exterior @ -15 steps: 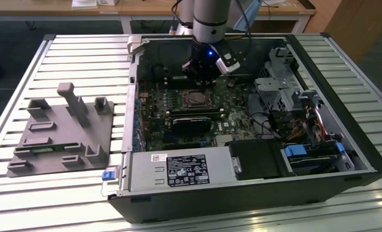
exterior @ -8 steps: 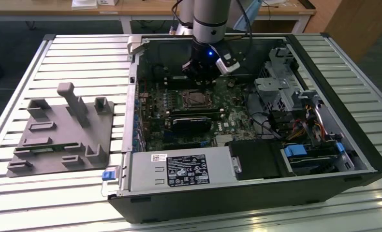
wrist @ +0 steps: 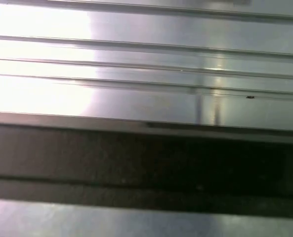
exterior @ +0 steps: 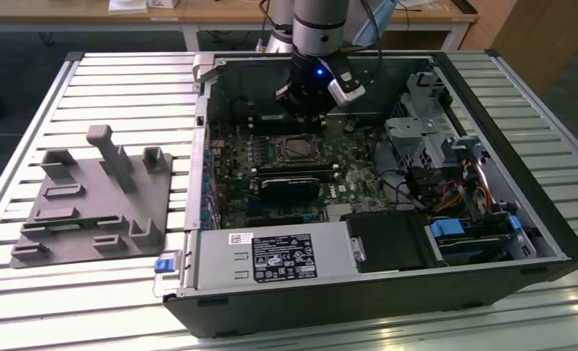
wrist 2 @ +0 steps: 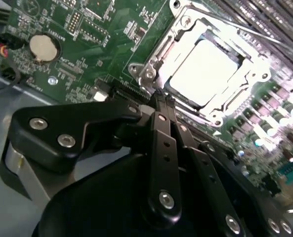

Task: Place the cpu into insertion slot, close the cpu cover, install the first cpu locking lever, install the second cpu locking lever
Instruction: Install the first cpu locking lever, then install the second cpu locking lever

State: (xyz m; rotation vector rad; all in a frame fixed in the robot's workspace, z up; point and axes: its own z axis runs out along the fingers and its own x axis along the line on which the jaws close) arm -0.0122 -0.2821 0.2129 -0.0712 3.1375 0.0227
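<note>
In the second wrist view the cpu (wrist 2: 205, 71), a pale square chip, lies in the insertion slot (wrist 2: 145, 73) on the green board. The silver cpu cover (wrist 2: 240, 91) lies flat around it, framing its top. My gripper (wrist 2: 162, 101) is shut with nothing between its black fingers, and its tips hover at one corner of the slot's metal rim. In the exterior view the gripper (exterior: 305, 121) hangs inside the open computer case, just behind the insertion slot (exterior: 296, 150). I cannot tell how the locking levers stand.
A black block (exterior: 291, 181) sits in front of the slot. The drive cage (exterior: 416, 139) and cables (exterior: 455, 190) fill the exterior view's right, and the power supply (exterior: 269, 257) sits at the front. A grey fixture plate (exterior: 94, 197) lies left of the case on the slatted table (wrist: 146, 64).
</note>
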